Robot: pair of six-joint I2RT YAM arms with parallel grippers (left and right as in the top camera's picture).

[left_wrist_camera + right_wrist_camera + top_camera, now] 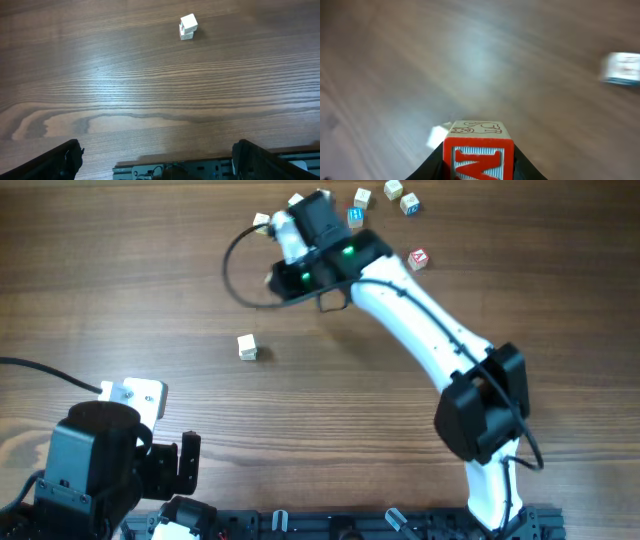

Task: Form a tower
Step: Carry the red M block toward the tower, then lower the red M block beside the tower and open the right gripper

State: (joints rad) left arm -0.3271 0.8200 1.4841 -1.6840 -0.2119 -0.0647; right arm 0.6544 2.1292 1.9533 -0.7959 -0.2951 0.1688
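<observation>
The tower (247, 347) stands a bit left of the middle of the worktop (120, 290), all by itself. From the left wrist view it looks like two small pale wooden blocks, one on top of the other. The top one is plain white and turned a little, and the lower one has tiny marks on its side. Its corners are sharp and square. The M cube (479, 150) is not on the tower. It sits tight between the two dark fingers of the right claw (479, 167), which is closed on it. This block has a bright red border around a pale face with a big red M, and its pale wood top shows a thin drawing of a little animal. The right claw is out near the far edge of the worktop, well apart from the tower, at the end of a long, smooth white arm (420, 310) with black joints. Close by, along the far edge, lie some loose cubes (362, 196) and a blue cube (354, 217). A red and white A cube (418, 259) lies just beside the white arm. A thin black cable (232, 275) makes a round loop beside the claw. The left claw (157, 148) waits at the near left corner with its black fingers spread wide and nothing between them. The worktop is brown wood with long wavy lines.
</observation>
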